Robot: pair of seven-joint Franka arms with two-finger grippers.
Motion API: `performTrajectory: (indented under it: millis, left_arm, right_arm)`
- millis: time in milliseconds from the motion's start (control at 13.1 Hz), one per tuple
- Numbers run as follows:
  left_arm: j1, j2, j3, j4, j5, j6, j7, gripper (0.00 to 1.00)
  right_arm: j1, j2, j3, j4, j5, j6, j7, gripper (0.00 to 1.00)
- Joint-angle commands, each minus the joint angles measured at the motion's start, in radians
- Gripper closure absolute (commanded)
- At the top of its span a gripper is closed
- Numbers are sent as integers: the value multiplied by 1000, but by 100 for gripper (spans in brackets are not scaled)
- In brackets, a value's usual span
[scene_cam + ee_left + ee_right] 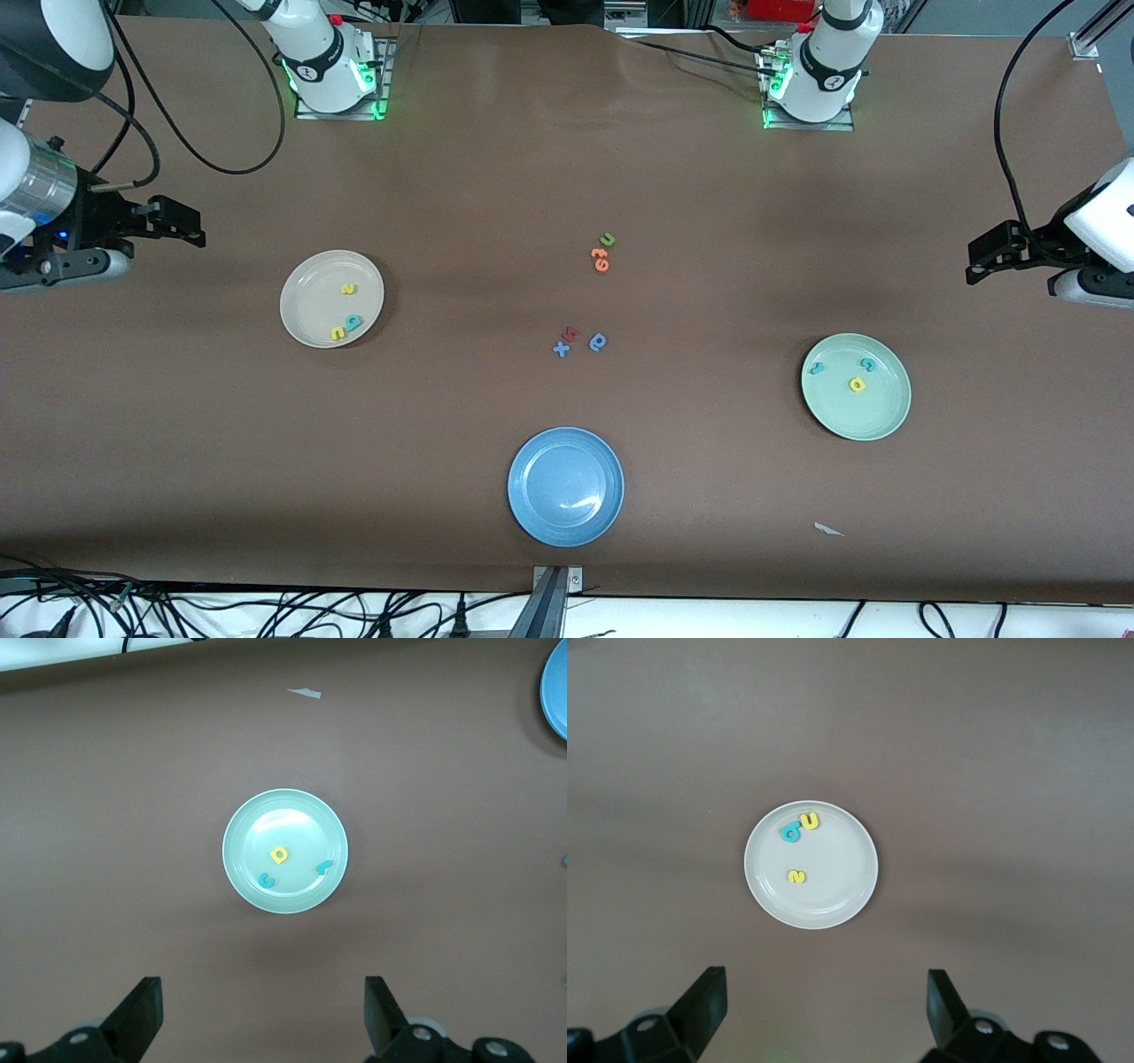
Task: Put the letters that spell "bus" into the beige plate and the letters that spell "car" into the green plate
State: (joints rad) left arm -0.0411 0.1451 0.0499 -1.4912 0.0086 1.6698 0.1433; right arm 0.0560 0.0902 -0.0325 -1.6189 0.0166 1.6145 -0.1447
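Three plates lie on the table [496, 177]. Nearest the front camera is the blue plate [565, 486]. Farther off, the green plate [856, 386], below the wide-open, empty left gripper [979, 259], holds the teal c [868, 363], yellow a [857, 385] and teal r [816, 367]. The beige plate [331, 298], under the wide-open, empty right gripper [188, 227], holds the teal b [354, 322], yellow u [337, 333] and yellow s [349, 289]. Stray letters [580, 340] lie between both grippers.

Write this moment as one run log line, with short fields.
beige plate: b, u, s inside | green plate: c, a, r inside | left gripper: open, empty | right gripper: open, empty
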Motion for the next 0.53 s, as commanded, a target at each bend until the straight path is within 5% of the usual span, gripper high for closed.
performTrajectory:
  millis: [0, 458]
  left_arm:
    - [3, 4, -2, 14, 7, -15, 1, 0]
    - [3, 4, -1, 14, 7, -15, 2, 0]
  right_arm:
    - [15, -15, -17, -15, -14, -10, -9, 0]
    - [18, 0, -15, 1, -10, -21, -12, 0]
